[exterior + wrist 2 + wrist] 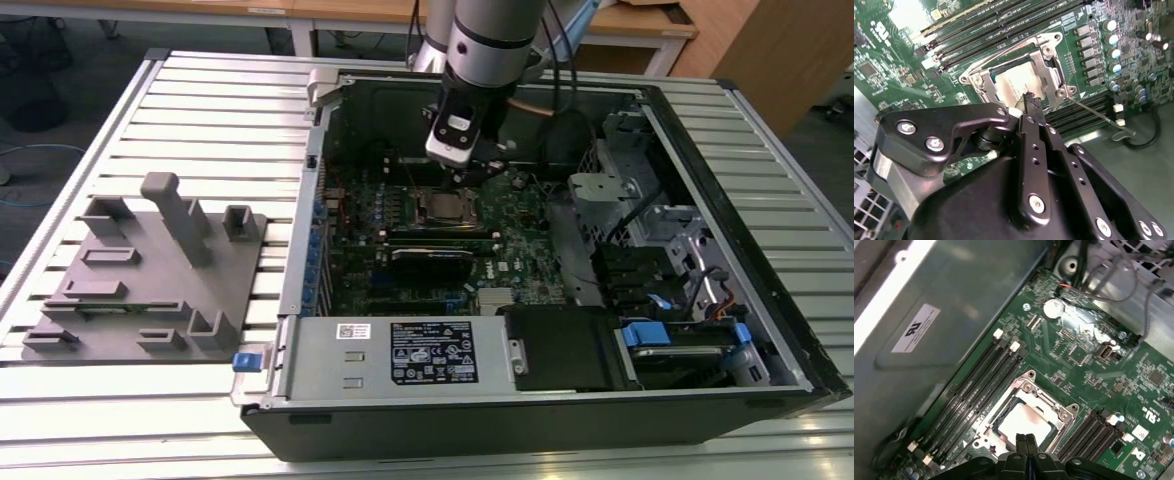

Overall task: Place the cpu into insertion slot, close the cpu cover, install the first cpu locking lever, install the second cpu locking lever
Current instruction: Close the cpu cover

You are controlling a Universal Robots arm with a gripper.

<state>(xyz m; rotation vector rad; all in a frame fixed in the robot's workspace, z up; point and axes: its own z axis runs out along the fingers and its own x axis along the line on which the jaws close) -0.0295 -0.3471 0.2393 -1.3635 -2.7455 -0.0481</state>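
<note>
The cpu is sitting in the insertion slot of the green circuit board, with the cpu cover lying flat around it. The tool is hanging at the cover's edge, fingers pressed together and gripping nothing. A locking lever is sticking out sideways.

Bright, smooth metal gleams on the cpu, and the cpu cover around it is a duller silver-grey metal. The green circuit board shines glossy. The hand is matt black, dotted with polished screw heads. A thin bare-metal lever glints. The table shows ribbed pale metal, and the grey fixture looks like matt plastic. A white paper label lies on the smooth grey sheet-metal case wall.
</note>
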